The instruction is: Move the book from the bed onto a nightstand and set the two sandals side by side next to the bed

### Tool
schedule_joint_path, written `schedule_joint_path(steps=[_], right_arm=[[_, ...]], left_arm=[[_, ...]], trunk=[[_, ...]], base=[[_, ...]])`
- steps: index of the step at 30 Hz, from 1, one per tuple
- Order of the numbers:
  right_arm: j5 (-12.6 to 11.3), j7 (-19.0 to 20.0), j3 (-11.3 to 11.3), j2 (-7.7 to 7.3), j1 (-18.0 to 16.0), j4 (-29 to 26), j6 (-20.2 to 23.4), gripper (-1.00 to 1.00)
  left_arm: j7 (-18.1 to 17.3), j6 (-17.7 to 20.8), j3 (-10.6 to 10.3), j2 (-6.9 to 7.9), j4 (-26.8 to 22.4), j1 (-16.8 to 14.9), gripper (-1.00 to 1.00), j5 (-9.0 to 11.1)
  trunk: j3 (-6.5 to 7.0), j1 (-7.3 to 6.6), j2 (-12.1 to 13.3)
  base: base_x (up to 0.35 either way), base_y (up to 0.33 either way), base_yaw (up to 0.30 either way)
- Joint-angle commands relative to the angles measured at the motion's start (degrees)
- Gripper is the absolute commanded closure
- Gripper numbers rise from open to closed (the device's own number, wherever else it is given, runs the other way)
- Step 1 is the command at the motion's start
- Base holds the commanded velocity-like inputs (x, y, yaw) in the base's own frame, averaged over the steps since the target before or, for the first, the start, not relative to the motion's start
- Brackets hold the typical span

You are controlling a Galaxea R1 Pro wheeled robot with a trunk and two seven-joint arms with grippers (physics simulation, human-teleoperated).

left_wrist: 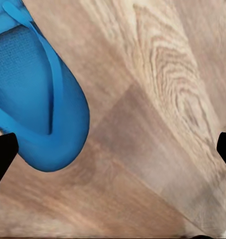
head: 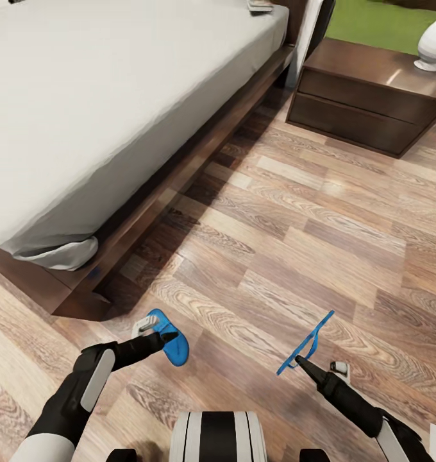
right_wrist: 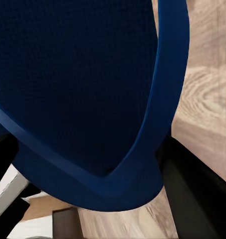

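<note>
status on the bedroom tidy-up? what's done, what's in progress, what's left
Done: nothing finished yet. The nightstand top holds only a white object, no book.
In hand: the right gripper holds one blue sandal on edge above the floor. The other sandal lies flat by the bed corner, at the open left gripper.
Left: set both sandals side by side beside the bed, then move the book; something small sits at the mattress's far end, too unclear to identify.

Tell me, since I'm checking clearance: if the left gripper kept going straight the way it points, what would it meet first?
Probably the wood-plank floor: the left gripper points down at bare planks, open, with the blue sandal off to one side. Depth is unclear.
</note>
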Motion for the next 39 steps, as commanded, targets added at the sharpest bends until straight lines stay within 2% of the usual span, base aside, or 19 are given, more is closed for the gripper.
schedule_joint_path(steps=[1, 3, 6, 8, 9, 13, 14, 19, 25, 39], right_arm=[[-0.26, -0.56, -0.02, 0.00, -0.02, 0.13, 0.70, 1.00], [-0.31, -2.30, -0.03, 0.00, -0.02, 0.27, 0.68, 1.00], [-0.43, -5.19, 0.04, 0.00, -0.02, 0.43, 0.65, 1.00], [-0.44, -6.07, 0.09, 0.00, -0.02, 0.47, 0.64, 1.00], [-0.46, -6.63, 0.15, 0.00, -0.02, 0.49, 0.63, 1.00], [-0.49, -7.27, 0.31, 0.02, -0.02, 0.50, 0.59, 1.00], [-0.45, -7.43, 0.37, 0.02, -0.02, 0.51, 0.60, 1.00], [-0.46, -7.64, 0.39, 0.07, -0.02, 0.52, 0.59, 1.00], [-0.62, -7.62, 0.28, 0.08, -0.02, 0.50, 0.40, 1.00], [-0.74, -7.78, 0.18, 0.29, -0.02, 0.54, 0.61, 1.00]], left_arm=[[-1.25, 0.36, 0.13, 0.30, 0.27, 0.23, -1.00, 0.07], [-3.42, 0.32, 0.16, 0.98, 1.07, 0.69, -1.00, 0.04], [-8.48, 0.08, 0.23, 2.44, 3.42, 1.24, -1.00, 0.02], [-11.55, -0.07, 0.25, 3.16, 4.84, 1.38, -1.00, 0.01], [-14.72, -0.20, 0.27, 3.86, 6.55, 1.48, -1.00, -0.02], [-20.67, -0.74, 0.37, 4.92, 9.79, 1.57, -1.00, -0.08], [-23.09, -1.25, 0.55, 5.26, 10.70, 1.60, -1.00, -0.09], [-27.33, -2.18, 0.89, 5.75, 11.86, 1.63, -1.00, -0.13], [-28.70, -2.53, 0.93, 5.64, 12.14, 1.64, -1.00, 0.01], [-28.98, -2.73, 1.05, 5.62, 12.21, 1.64, -1.00, -0.21]], trunk=[[0.20, -0.03, 0.00], [0.64, -0.08, 0.03], [1.31, -0.16, 0.07], [1.75, -0.21, 0.10], [1.97, -0.24, 0.11], [2.86, -0.34, 0.16], [3.08, -0.37, 0.18], [4.19, -0.50, 0.24], [5.52, -0.65, 0.32], [8.62, -1.01, 0.51]], base=[[0.000, 0.000, 0.000], [0.000, 0.000, 0.000], [0.000, 0.000, 0.000], [0.000, 0.000, 0.000], [0.000, 0.000, 0.000], [0.000, 0.000, 0.000], [0.000, 0.000, 0.000], [0.000, 0.000, 0.000], [0.000, 0.000, 0.000], [0.000, 0.000, 0.000]])
